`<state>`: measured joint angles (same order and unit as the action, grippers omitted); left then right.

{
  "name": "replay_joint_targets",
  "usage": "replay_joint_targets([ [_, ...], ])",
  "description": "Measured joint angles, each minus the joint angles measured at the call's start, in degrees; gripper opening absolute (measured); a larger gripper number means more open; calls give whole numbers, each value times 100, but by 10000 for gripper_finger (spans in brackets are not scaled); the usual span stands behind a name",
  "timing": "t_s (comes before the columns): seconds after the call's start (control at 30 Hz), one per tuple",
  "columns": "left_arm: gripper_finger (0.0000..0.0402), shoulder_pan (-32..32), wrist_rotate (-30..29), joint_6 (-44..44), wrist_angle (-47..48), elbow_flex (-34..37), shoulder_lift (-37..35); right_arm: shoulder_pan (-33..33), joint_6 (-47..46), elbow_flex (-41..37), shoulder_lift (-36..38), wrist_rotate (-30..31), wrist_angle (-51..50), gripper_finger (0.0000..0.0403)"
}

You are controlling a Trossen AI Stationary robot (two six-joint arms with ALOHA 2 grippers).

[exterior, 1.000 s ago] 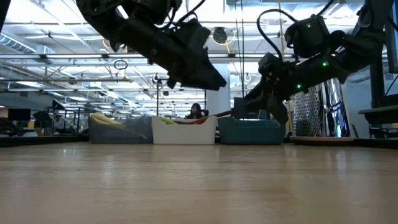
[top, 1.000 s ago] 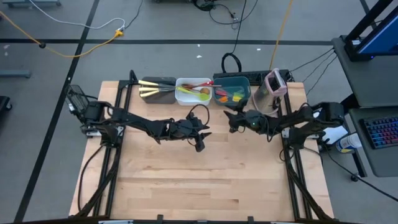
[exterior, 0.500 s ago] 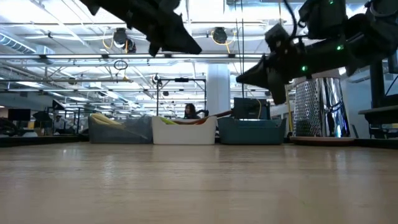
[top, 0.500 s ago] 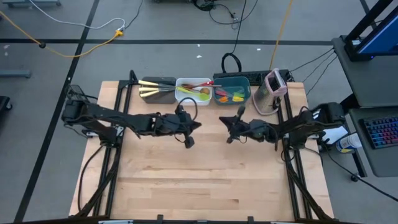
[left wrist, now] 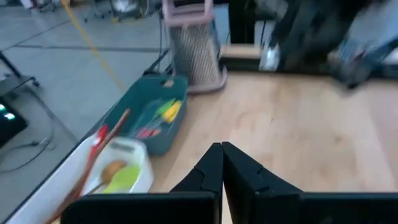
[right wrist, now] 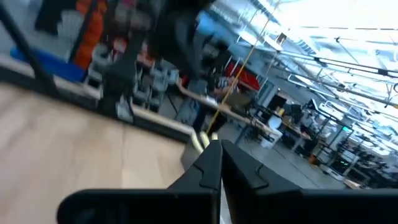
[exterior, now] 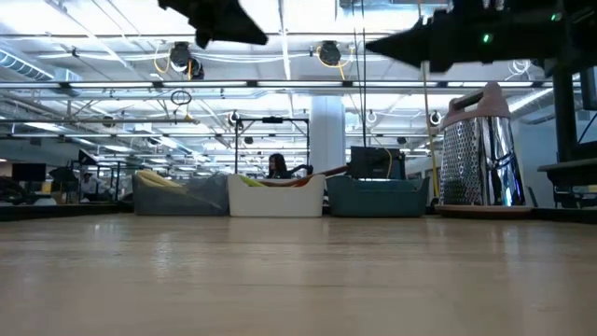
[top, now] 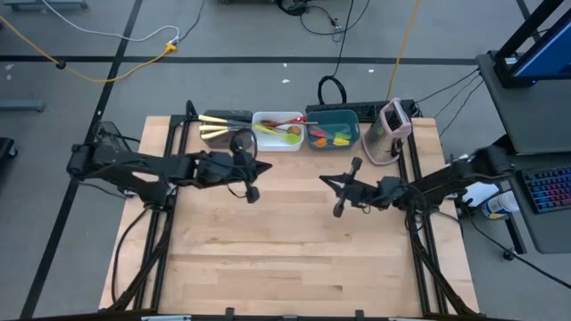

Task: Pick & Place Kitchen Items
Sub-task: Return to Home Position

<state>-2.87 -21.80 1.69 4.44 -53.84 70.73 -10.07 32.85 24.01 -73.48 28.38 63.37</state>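
At the far edge of the table point(top: 294, 259) three tubs stand in a row: a dark grey tub point(top: 224, 128) on the left, a white tub point(top: 276, 131) in the middle and a teal tub point(top: 332, 128) on the right. A pink-and-grey grater point(top: 393, 125) stands upright just right of the teal tub. The knives point(top: 214, 132) lie in the dark grey tub, the spoons point(top: 284, 129) in the white one, and the spatulas point(top: 332, 137) in the teal one.

The left arm reaches in from the left side, stretched out nearly level. The left gripper point(top: 252, 193) hangs above the wood, near the dark grey and white tubs. The right arm comes in from the right, and the right gripper point(top: 338, 209) is over the middle of the table, well apart from the tubs. Both wrist views show the two fingers pressed together with nothing between them.

In the low view both arms are high up at the top edge, and the tub walls hide most of the utensils. The left wrist view looks into the tubs and shows a yellow spatula point(left wrist: 171, 111) and a green spoon point(left wrist: 124, 177). A person point(exterior: 277, 166) is seen far behind the table only in the low view.
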Motion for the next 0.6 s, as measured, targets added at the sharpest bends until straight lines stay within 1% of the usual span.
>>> replay_joint_targets([
  [0.07,3,36,-38,-87,318,7,-232,-40,-177,0,291,-9,-144,1],
  [0.17,7,103,-37,-173,587,3,-530,-85,-491,0,720,-16,-643,1],
  [0.33,3,168,-36,-789,1074,8,-999,-146,-773,0,1417,-15,-1635,0],
  [0.47,8,252,-35,-932,1233,7,-1302,-166,-1101,2,1915,-15,-2189,0],
  [0.6,3,336,-31,-1111,1488,26,-1557,-168,-1122,2,2398,-152,-2822,0],
])
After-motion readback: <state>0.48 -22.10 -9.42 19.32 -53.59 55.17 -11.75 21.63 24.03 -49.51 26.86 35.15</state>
